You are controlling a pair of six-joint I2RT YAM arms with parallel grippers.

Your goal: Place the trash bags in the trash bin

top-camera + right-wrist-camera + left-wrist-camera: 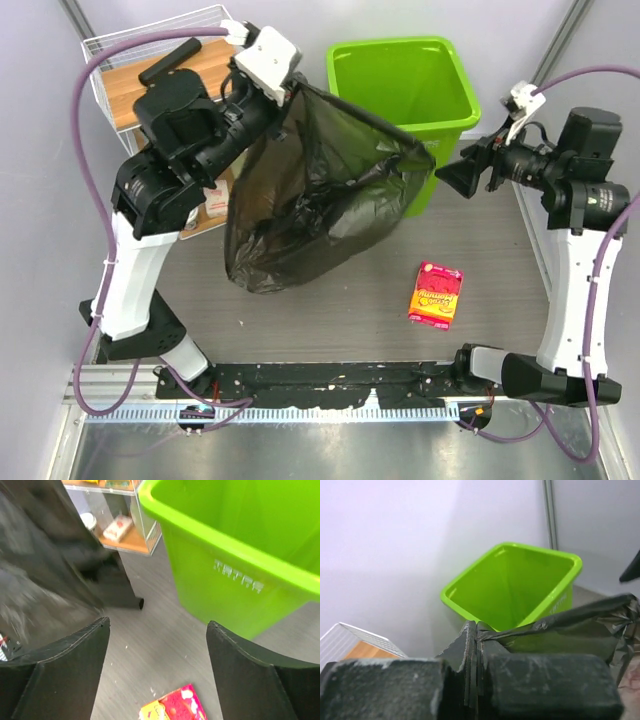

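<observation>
- Grey wood-grain bench [330, 330], pale walls, wire rack [105, 50] in the far-left corner.
- Lime-green trash bin [400, 80] stands upright at the far edge, mouth open.
- Left claw [474, 645] is shut, pinching the rim of the black trash bag [310, 210]. The bag hangs outside the bin, held up in the air in front of it.
- Right claw [157, 625] is spread wide and grips nothing, near the bin's near-right corner.
- 1 red snack packet [436, 294] lies flat on the bench.

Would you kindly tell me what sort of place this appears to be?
Probably a robotics lab test cell: two arms bolted to a metal rail, plain white walls closing in a grey tabletop, and staged props like the green bin and black trash bag.
</observation>
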